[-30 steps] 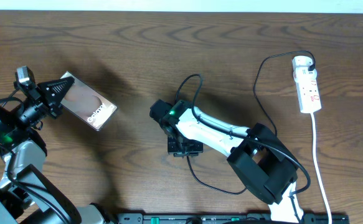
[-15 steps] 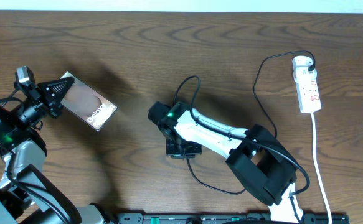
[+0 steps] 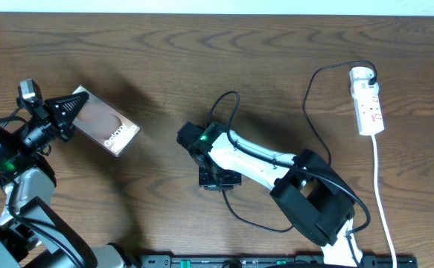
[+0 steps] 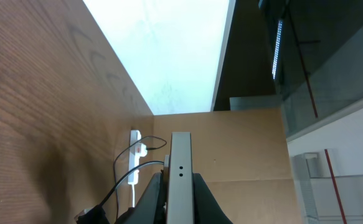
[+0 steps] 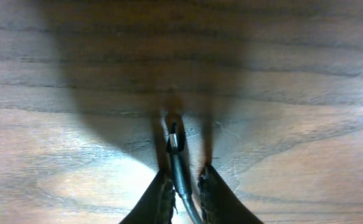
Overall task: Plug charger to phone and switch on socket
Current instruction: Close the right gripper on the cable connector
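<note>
Over at the left of the table (image 3: 202, 45), clamping the phone (image 3: 106, 125) in the left gripper (image 3: 68, 112), closed tight on the end nearest that arm. Lying slantwise in the overhead view, screen up, with the white Galaxy lettering toward the free end. Seen edge-on from the left wrist: standing straight up between two dark fingers (image 4: 150, 199), showing a silver rim and two small holes. Not resting on the wood but lifted clear of it.

Across to the middle now, and pointing the right gripper (image 3: 218, 181) straight down at the table. From the right wrist, set narrow around the charger (image 5: 177, 163), with the thin black cable running up between the fingertips (image 5: 162, 191) and ending in a small plug tip on the wood just ahead of them. Hugging one finger, leaving a sliver of gap beside the other; no telling whether truly pinched or merely straddled.

So, well apart from the phone, with a stretch of wood between. Back in the overhead, curving out of a white round adapter (image 3: 360, 74), down and in behind the right arm. Plugged into the top end of the socket (image 3: 368, 108), that adapter, far over on the right. Lying lengthwise there, red markings on its face, trailing a white cord (image 3: 378, 190) toward the near edge
</note>
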